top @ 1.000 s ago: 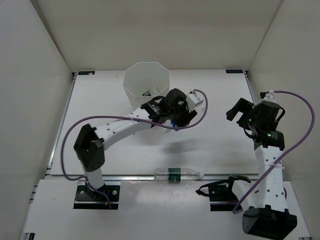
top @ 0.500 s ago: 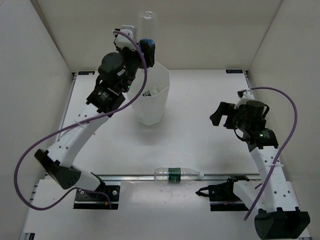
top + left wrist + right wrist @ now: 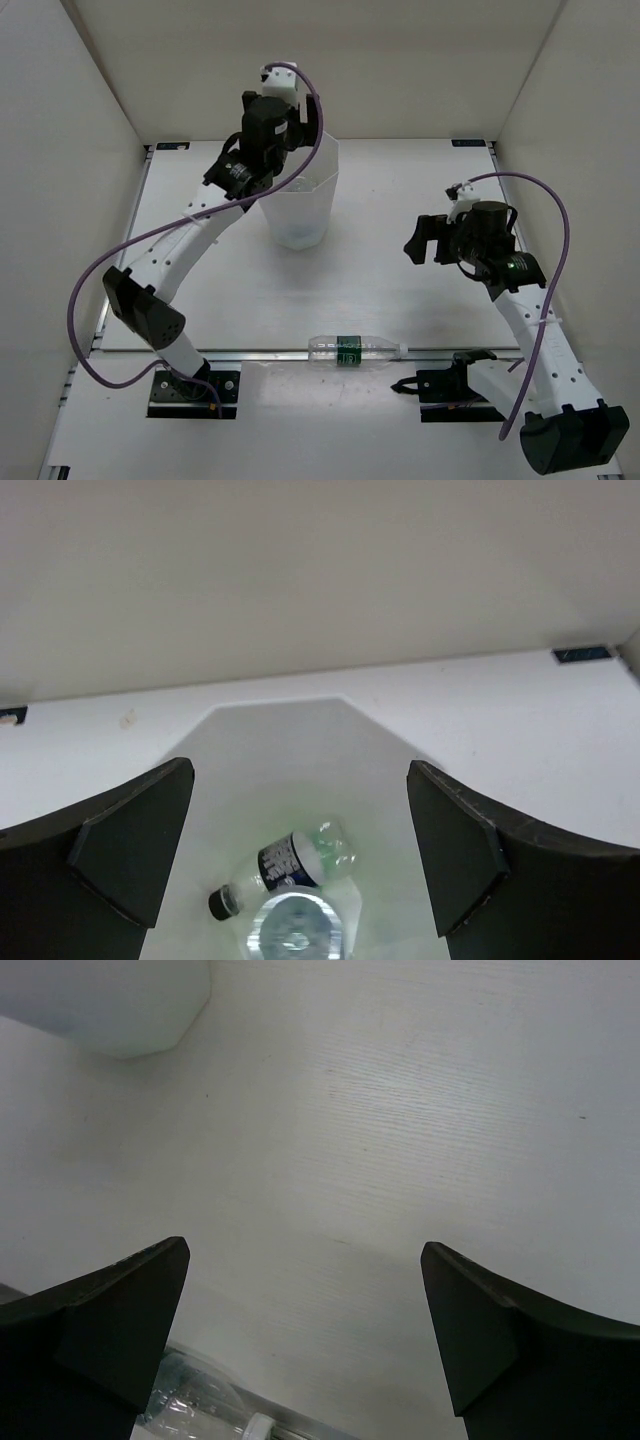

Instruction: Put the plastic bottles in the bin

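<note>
Left hand (image 3: 292, 845), swung from 4 o'clock of the bin (image 3: 260, 740) to above its mouth, has opened, its clear bottle (image 3: 295, 935) now inside; right hand (image 3: 305, 1330) has drifted toward 9 o'clock.

Left pincer (image 3: 300, 855) raised high, jaws wide apart; right pincer (image 3: 305, 1325) lower, jaws wide, empty.

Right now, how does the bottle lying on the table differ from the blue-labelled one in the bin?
The table bottle wears a dark green label; the binned bottle a dark blue one. The table bottle lies outside the bin; the binned bottle lies down inside it. Both are clear plastic.
</note>
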